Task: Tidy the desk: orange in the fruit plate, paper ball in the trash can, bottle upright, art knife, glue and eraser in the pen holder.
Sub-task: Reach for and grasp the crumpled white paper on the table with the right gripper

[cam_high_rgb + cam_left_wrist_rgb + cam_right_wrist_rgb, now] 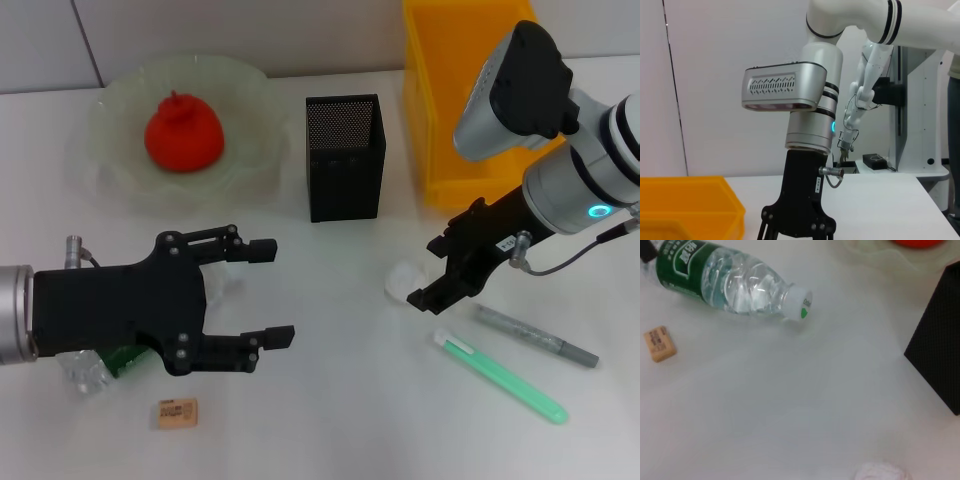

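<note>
**Paper ball lies under the right gripper; bottle lies under the left**

The paper ball (403, 281) is a small white crumpled lump at centre right of the head view, on the white table (330, 400). It is just at the tips of the right gripper (432, 292), a little toward the frame's left of them, so the right arm is clearly the nearer one. The right gripper's fingers are apart. The yellow bin (455, 110), hard plastic with straight walls, stands at the upper right, behind this arm; I judge it to be the trash can.

The bottle (730, 282) is clear, ribbed plastic with a green label and a white cap. It lies on its side at the lower left of the head view, mostly hidden below the left gripper (268, 295), whose black fingers stand wide apart. Its long axis runs across the table, with the cap toward the centre.

The eraser (176, 412) is a small tan block near the bottom edge. The green art knife (500, 377) and the grey glue stick (535, 336) lie side by side at the lower right, both slanted. The black mesh pen holder (345, 155) stands upright at top centre. The orange (183, 132) already sits in the pale, wavy fruit plate (115, 150).
</note>
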Action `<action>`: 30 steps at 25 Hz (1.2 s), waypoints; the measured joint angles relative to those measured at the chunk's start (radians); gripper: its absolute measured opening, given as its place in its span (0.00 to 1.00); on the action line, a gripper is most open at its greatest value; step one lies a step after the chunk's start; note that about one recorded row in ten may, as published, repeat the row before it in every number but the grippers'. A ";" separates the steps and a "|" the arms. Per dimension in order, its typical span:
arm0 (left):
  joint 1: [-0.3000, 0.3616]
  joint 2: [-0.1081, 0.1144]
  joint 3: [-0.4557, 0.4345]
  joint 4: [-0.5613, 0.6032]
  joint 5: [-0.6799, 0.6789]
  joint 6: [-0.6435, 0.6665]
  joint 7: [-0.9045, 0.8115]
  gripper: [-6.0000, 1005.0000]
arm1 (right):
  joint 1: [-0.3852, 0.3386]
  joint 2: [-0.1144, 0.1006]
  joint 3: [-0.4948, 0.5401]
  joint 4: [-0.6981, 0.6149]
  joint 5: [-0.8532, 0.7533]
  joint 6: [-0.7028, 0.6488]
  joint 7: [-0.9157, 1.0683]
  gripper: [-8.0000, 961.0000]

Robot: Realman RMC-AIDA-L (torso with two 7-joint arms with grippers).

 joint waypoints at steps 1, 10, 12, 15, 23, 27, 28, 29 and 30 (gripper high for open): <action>0.000 0.000 0.002 0.000 0.000 0.000 -0.001 0.78 | 0.000 0.000 0.000 0.003 0.000 0.003 0.000 0.73; -0.003 0.000 0.016 0.000 0.000 -0.005 0.002 0.78 | 0.001 0.000 -0.001 0.034 -0.001 0.052 -0.006 0.72; -0.003 0.000 0.017 0.000 0.000 -0.008 0.002 0.78 | 0.002 0.000 -0.001 0.051 -0.001 0.072 -0.008 0.71; -0.002 0.000 0.017 0.002 0.000 -0.010 0.002 0.78 | 0.009 0.000 -0.001 0.077 0.003 0.096 -0.012 0.71; -0.003 0.000 0.019 0.004 0.000 -0.011 0.002 0.78 | 0.039 0.002 -0.004 0.150 0.007 0.134 -0.022 0.70; -0.003 0.000 0.019 0.006 0.000 -0.011 0.002 0.78 | 0.042 0.003 -0.014 0.164 0.008 0.149 -0.022 0.69; -0.003 0.000 0.019 0.006 0.000 -0.011 0.002 0.78 | 0.043 0.003 -0.022 0.168 0.009 0.156 -0.022 0.69; -0.003 0.000 0.019 0.006 0.000 -0.011 0.002 0.78 | 0.043 0.003 -0.022 0.168 0.009 0.156 -0.022 0.69; -0.003 0.000 0.019 0.006 0.000 -0.011 0.002 0.78 | 0.043 0.003 -0.024 0.170 0.010 0.157 -0.022 0.69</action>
